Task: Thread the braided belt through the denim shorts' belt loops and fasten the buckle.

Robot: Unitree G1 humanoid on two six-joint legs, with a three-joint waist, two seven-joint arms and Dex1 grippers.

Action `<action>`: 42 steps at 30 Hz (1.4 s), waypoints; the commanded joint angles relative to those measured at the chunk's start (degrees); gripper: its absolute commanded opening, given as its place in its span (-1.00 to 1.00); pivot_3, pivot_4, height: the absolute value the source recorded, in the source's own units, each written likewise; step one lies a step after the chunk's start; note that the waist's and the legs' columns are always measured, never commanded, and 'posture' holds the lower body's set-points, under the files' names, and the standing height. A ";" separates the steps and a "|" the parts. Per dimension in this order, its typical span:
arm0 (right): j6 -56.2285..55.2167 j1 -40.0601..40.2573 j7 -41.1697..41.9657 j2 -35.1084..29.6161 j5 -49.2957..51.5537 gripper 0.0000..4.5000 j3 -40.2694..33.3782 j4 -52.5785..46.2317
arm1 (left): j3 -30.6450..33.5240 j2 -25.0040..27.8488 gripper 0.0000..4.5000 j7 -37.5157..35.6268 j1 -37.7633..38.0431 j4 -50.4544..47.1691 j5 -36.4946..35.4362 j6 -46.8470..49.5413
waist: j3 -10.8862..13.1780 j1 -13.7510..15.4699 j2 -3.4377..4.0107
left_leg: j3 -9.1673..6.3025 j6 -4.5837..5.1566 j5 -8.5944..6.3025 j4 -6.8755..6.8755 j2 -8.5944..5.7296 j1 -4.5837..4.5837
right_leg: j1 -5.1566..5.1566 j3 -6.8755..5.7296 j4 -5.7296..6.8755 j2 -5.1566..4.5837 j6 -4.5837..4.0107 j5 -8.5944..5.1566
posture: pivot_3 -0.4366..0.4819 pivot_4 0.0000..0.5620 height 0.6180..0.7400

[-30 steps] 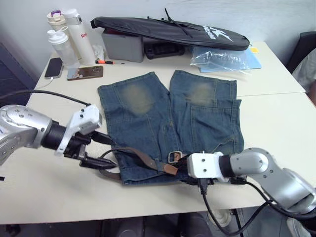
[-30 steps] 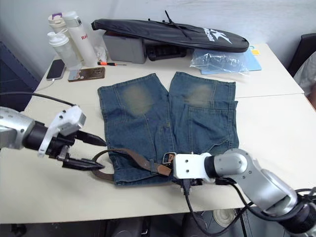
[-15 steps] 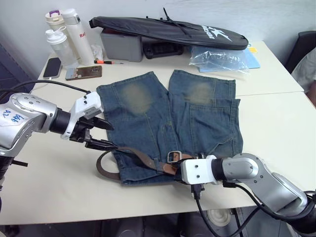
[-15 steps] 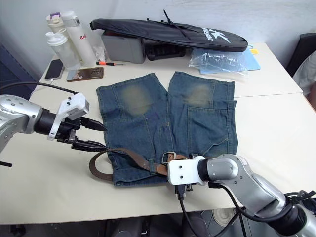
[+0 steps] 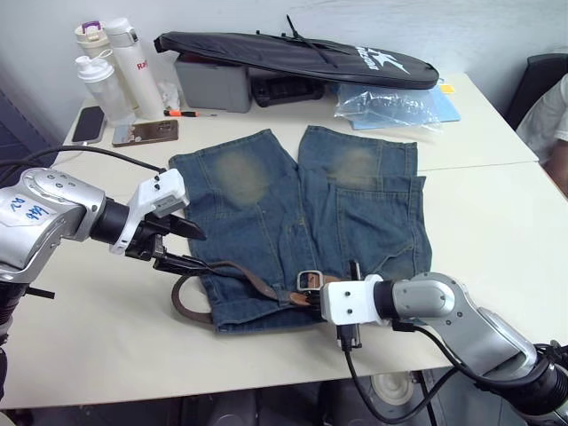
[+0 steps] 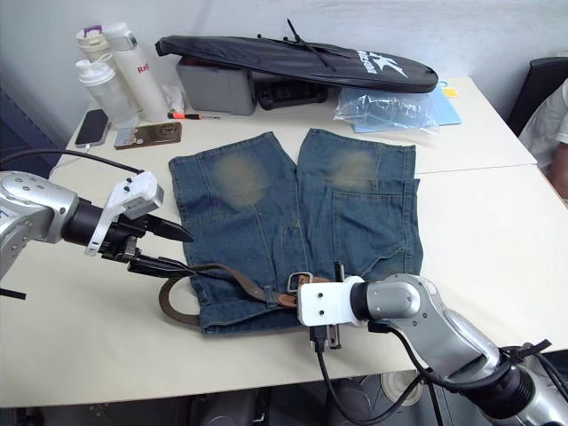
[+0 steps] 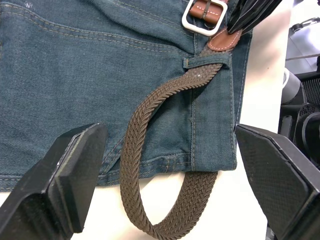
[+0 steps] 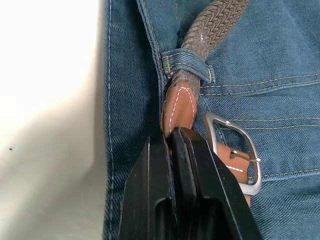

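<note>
Woven brown braided belt [image 7: 150, 125] passes under one denim belt loop [image 7: 206, 61]. Right pincer [image 8: 175, 137] is clamped on its smooth leather tip, beside the silver buckle [image 8: 235, 155]. Left pincer [image 5: 186, 248] is spread apart over the belt's slack curve.

- Bare table [image 5: 497, 222] at the frame's right and lower left offers open passage.
- Bottles [image 5: 115, 62], phones [image 5: 146, 133], a grey box [image 5: 213, 82] and a black bag [image 5: 293, 55] crowd the upper edge.
- Denim shorts [image 5: 302, 222] fill the centre.
</note>
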 commanded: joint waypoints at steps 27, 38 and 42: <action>2.19 2.42 -1.46 -1.27 -3.87 -1.00 -3.08 -7.00 | -22.28 -27.21 -0.97 -18.14 -13.13 29.89 28.50 -34.25 | -0.09 0.12 0.02 | -0.10 0.05 0.09 0.25 -0.10 0.02 | 0.15 -0.05 0.37 -0.05 0.01 0.01 | -0.05 -0.47 -0.44; 5.06 -0.65 0.65 -3.91 -1.36 -1.00 -8.34 -10.80 | -22.98 -33.22 -0.97 -11.29 -12.49 41.92 39.12 -45.44 | -0.24 0.65 0.26 | -0.30 0.13 0.08 0.51 -0.17 0.23 | 0.54 -0.21 0.27 -0.18 0.03 0.00 | -0.05 -0.47 -0.44; 5.83 -2.15 2.14 -6.24 0.90 -1.00 -13.15 -12.32 | -23.20 -34.26 -0.97 -12.27 -12.22 43.95 40.50 -48.40 | -0.26 1.30 0.30 | -0.29 0.24 0.04 0.88 -0.18 0.20 | 0.58 -0.17 0.43 -0.24 0.04 0.00 | -0.05 -0.47 -0.44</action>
